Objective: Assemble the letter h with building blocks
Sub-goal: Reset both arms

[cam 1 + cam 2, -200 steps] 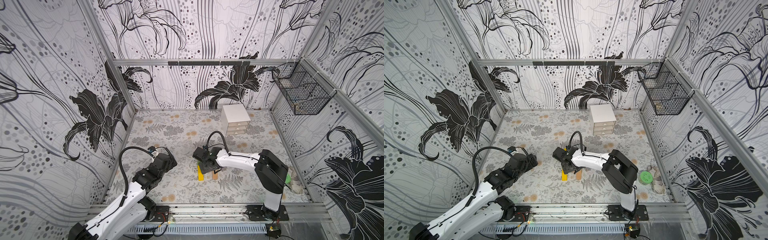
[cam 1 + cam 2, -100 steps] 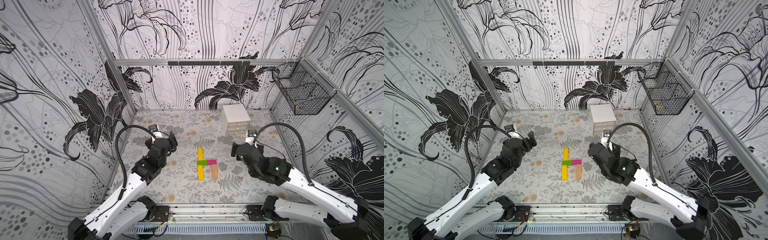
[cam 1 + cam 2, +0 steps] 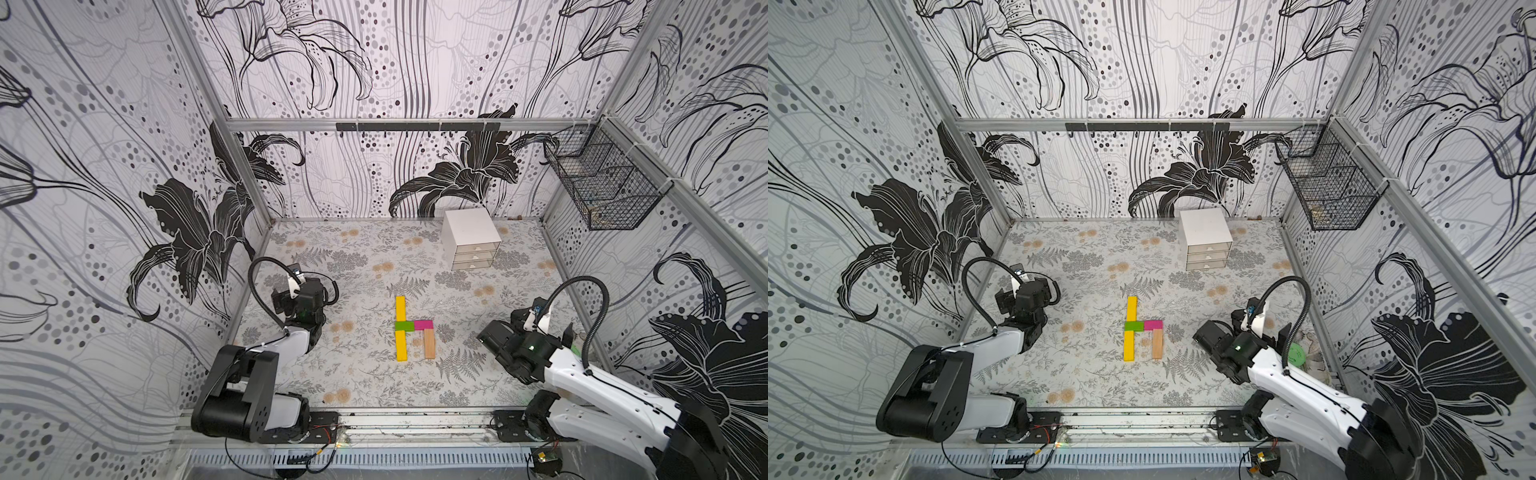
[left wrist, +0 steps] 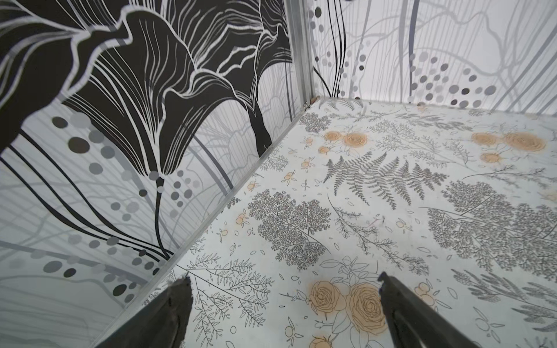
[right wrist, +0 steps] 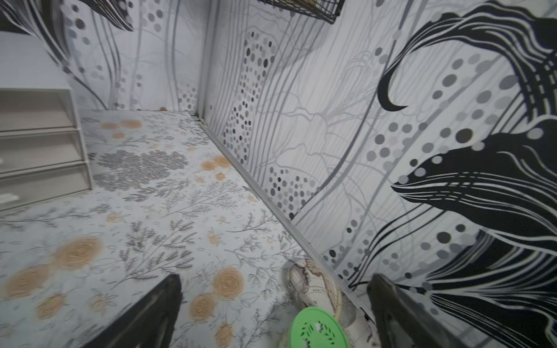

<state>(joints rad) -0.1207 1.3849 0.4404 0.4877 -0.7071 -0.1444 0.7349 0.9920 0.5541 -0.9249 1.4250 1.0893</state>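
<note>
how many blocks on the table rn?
5, all joined in the h: far yellow block, green block just nearer, near yellow block ending the stem, magenta block right of the green, tan wood block nearer than the magenta. More may be hidden.

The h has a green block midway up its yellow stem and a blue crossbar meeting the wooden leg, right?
The crossbar is magenta, not blue; both top views show it. The green block is midway up the yellow stem, and the crossbar meets the wooden leg.
</note>
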